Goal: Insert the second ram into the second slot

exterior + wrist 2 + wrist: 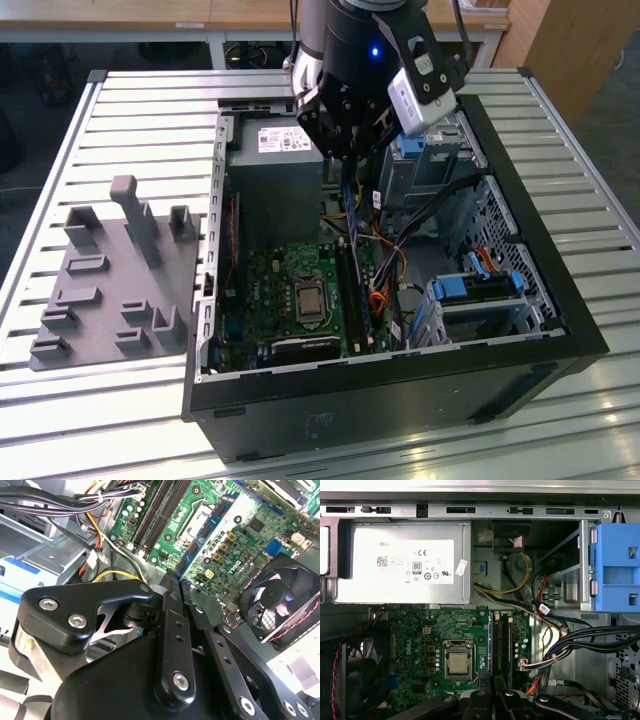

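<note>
The second ram (pixel 212 522) is clamped between the fingers (pixel 172 625); the arm (pixel 350 50) points down over the motherboard (pixel 290 290).

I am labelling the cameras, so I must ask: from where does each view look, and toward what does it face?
Exterior view: off the arm, high up, looking down into the open computer case; the arm's gripper hangs over it.
First wrist view: on the arm, facing the motherboard and power supply; the gripper shows.
Second wrist view: on the arm, looking past the gripper at the motherboard and a fan.
Shared: all three show the motherboard and the gripper.
</note>
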Tool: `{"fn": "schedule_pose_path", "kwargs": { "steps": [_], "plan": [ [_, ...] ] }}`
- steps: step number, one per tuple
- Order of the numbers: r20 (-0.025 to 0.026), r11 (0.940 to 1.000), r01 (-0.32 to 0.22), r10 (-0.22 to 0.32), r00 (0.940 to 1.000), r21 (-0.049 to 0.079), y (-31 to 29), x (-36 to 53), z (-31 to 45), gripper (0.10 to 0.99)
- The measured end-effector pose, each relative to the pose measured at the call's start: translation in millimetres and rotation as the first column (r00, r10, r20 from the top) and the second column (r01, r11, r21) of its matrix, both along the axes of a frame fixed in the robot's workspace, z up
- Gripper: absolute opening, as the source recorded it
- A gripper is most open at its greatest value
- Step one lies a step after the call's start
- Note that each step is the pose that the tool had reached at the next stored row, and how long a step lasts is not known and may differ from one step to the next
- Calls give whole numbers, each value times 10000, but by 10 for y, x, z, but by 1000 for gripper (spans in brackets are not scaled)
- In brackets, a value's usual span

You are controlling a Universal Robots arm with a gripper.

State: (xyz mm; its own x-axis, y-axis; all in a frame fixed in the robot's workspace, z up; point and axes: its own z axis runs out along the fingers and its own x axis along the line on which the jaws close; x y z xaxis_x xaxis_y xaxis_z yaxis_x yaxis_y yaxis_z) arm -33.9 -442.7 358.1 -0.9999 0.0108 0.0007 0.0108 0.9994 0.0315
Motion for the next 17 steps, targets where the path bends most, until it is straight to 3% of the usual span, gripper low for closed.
{"fn": "schedule_pose_path", "kwargs": {
  "steps": [17],
  "plan": [
    [0, 10000, 6, -6, 10000, -48, -24, 0, -102, 137]
  ]
}}
